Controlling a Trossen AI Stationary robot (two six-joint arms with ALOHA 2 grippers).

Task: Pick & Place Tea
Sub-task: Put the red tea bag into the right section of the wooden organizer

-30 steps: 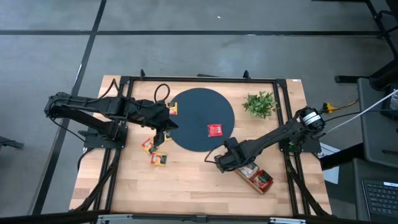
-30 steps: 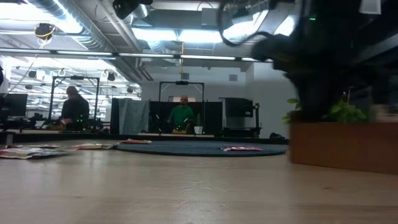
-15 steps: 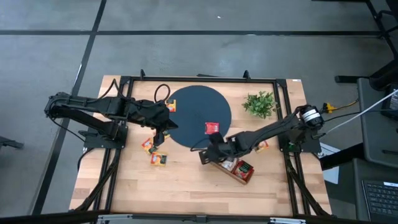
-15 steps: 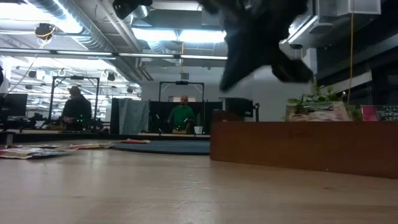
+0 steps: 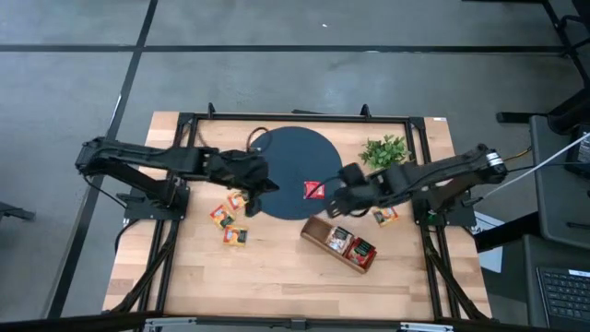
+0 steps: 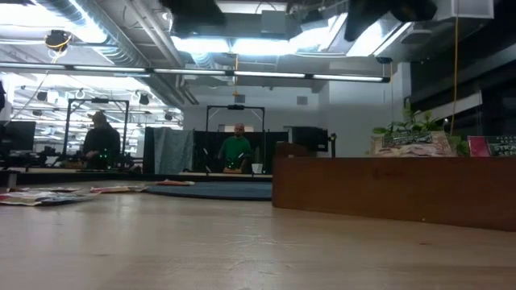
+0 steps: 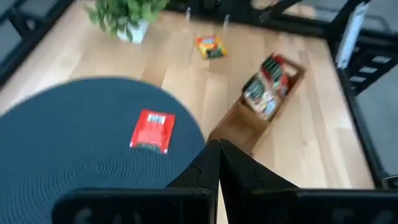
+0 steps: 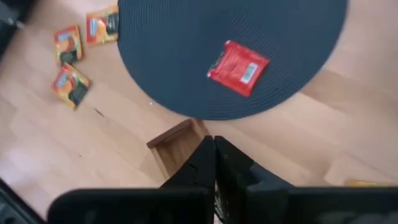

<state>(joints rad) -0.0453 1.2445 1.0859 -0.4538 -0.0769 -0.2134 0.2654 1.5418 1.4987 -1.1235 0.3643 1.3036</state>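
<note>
A red tea packet point(image 5: 315, 190) lies flat on the round dark mat point(image 5: 290, 157); it also shows in the left wrist view point(image 7: 152, 129) and the right wrist view point(image 8: 238, 67). Three orange packets point(image 5: 229, 218) lie on the wood left of the mat, and one more point(image 5: 385, 216) lies near the right side. The wooden tray point(image 5: 338, 243) holds several packets. My left gripper point(image 5: 268, 183) hangs shut over the mat's left part, with nothing in it point(image 7: 217, 152). My right gripper point(image 5: 334, 195) hangs shut above the mat's near right edge, its fingers bare point(image 8: 213, 149).
A small green plant point(image 5: 385, 152) stands at the far right of the table. The tray's long wall point(image 6: 395, 189) fills the right of the low view. A black frame point(image 5: 295, 117) runs round the tabletop. Bare wood lies near the front edge point(image 5: 277, 277).
The tray has slid along the table toward its left, with my right gripper at its left end. My right gripper has then risen clear of it and gone toward the far right. My left gripper has moved a little toward the right, over the mat.
</note>
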